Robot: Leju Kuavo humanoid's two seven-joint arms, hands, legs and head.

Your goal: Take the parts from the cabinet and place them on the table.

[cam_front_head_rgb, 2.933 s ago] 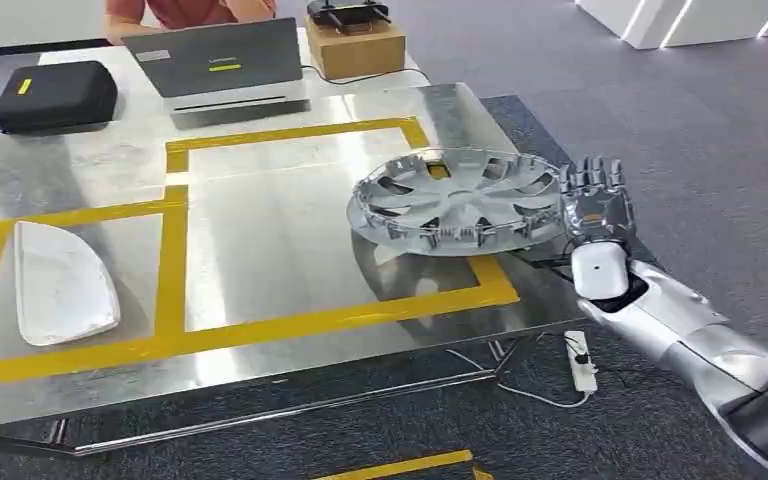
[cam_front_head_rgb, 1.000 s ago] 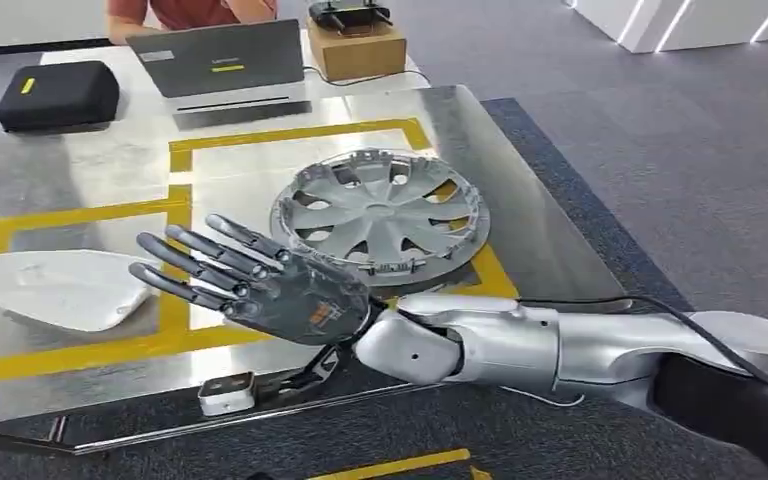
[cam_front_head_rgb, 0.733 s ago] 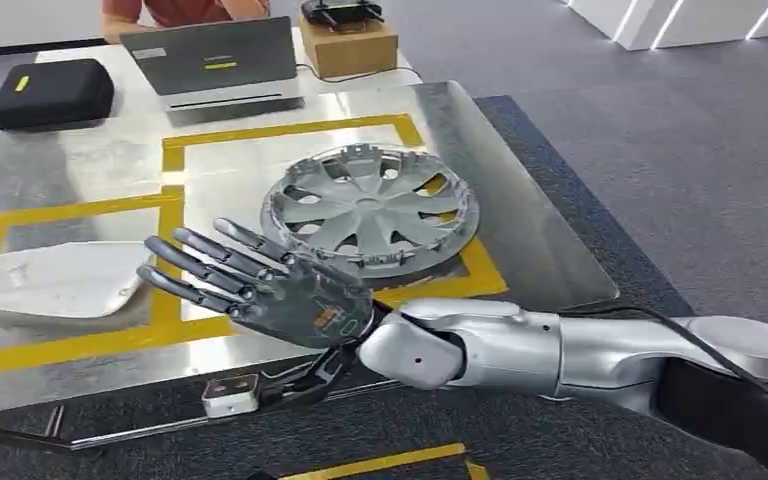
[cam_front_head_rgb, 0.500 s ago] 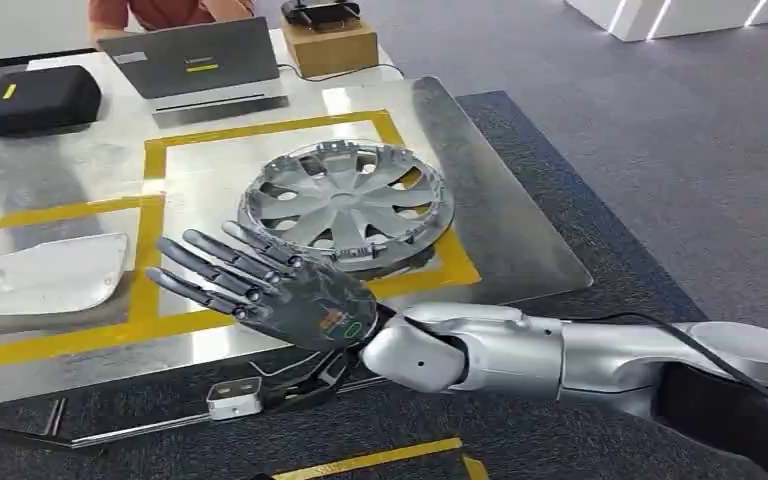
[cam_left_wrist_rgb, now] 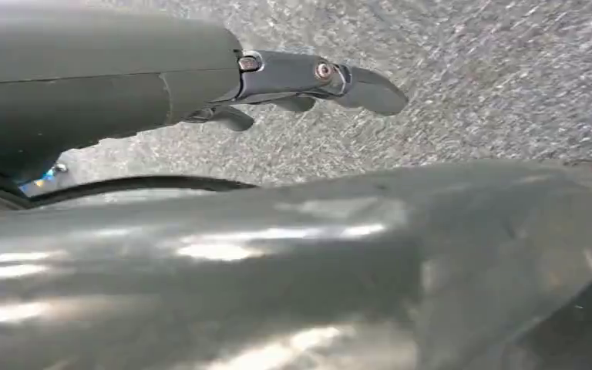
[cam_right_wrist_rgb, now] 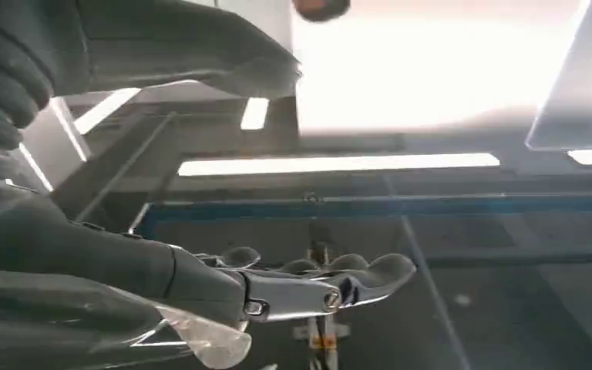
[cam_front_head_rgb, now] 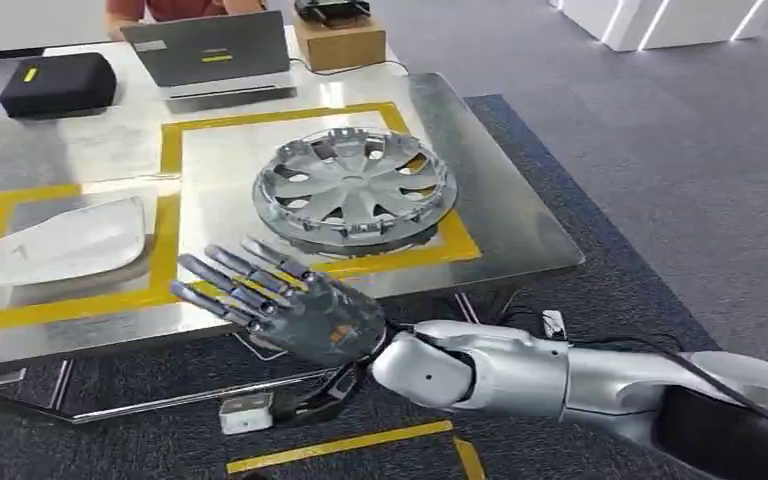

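Silver spoked plastic hubcap (cam_front_head_rgb: 354, 189) sits near the steel tabletop's (cam_front_head_rgb: 505, 200) right edge, our right hand (cam_front_head_rgb: 295, 305) spread and empty, so next we probably fetch another part.

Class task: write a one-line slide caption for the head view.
Wheel cover and white panel lie on the taped steel table; the right hand, empty, fingers spread.

We see a silver-grey wheel cover (cam_front_head_rgb: 353, 187) lying flat on the desk (cam_front_head_rgb: 520, 235), spokes up, overlapping the yellow tape of the right-hand square. A white curved panel (cam_front_head_rgb: 58, 241) lies flat in the left taped area — well apart from it.
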